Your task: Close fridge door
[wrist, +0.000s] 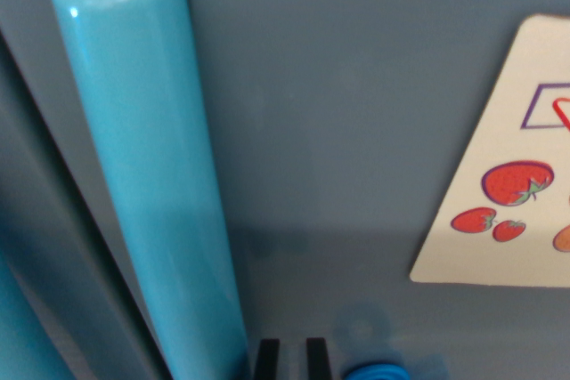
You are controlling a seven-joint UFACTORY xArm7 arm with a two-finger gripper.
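The fridge door fills the wrist view as a flat grey-blue panel, very close to the camera. A glossy turquoise handle runs down it from the top left towards the bottom centre. My gripper shows only as two black fingertips at the bottom edge, just to the wrist view's right of the handle's lower end. They stand close together with a narrow gap and nothing between them, right up against the door panel. Whether they touch the door cannot be told.
A cream sticker with red strawberries sits on the door at the right. A blue round part pokes in at the bottom edge. At the far left a dark seam and a second turquoise piece show.
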